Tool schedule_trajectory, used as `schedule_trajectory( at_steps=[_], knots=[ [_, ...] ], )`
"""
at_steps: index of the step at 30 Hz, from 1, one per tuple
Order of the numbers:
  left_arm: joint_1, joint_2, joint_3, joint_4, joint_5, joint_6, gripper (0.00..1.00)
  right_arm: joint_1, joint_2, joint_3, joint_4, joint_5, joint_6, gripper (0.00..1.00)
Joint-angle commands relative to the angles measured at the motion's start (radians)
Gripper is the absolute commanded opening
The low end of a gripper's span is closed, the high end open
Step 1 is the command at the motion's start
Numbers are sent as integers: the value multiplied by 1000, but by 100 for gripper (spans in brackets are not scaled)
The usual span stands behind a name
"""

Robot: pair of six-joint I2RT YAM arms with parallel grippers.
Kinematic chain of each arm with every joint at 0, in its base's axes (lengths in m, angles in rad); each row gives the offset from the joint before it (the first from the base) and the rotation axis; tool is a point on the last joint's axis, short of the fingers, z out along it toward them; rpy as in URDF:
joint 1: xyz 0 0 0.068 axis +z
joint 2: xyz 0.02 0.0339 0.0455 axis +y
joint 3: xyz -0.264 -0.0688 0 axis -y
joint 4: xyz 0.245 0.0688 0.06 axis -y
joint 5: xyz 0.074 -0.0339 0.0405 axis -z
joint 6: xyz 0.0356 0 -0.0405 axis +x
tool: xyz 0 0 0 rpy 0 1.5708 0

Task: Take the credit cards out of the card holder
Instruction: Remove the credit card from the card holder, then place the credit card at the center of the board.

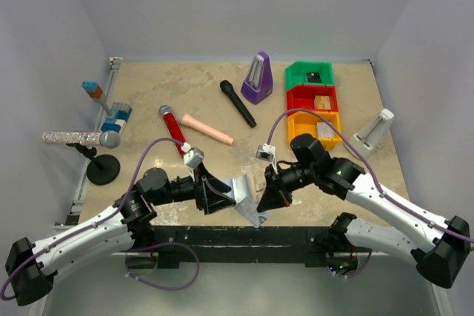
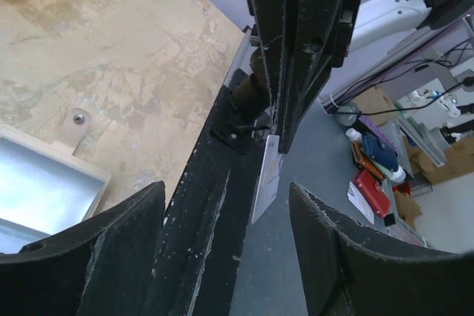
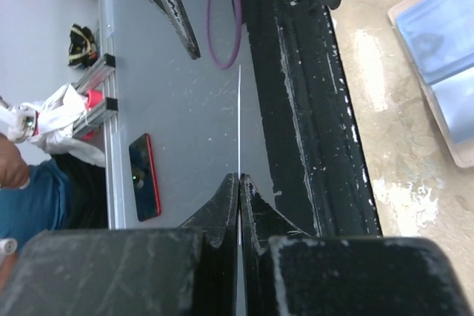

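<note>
The right end effector [image 3: 239, 180] was pinched shut on a credit card [image 3: 239, 120], only an edge-on line in its own wrist view; the left wrist view showed its pale face. The left end effector [image 2: 226, 205] gaped wide, empty. The card holder [image 2: 44, 190] lay open on the bench [image 2: 111, 49], lower left there.

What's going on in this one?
The right hand is shut on one thin card, holding it out at the near edge of the table. The left hand is open, with a finger on either side of that card, not gripping it. The wallet lies open on the table beside them, blue inside facing up.
</note>
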Motion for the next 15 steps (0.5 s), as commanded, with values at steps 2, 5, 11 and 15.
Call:
schedule_trajectory(
  at_steps=[2,5,11,15],
  knots=[
    [2,26,1,151,102,-5,70,31,17,48,6,-61,-28,0],
    [2,66,11,178,145,-11,66,48,31,52,14,-58,-28,0],
    [2,124,18,211,219,-22,58,62,57,84,-6,-61,-48,0],
    [2,144,20,208,231,-28,51,67,76,104,-20,-67,-63,0]
  ],
)
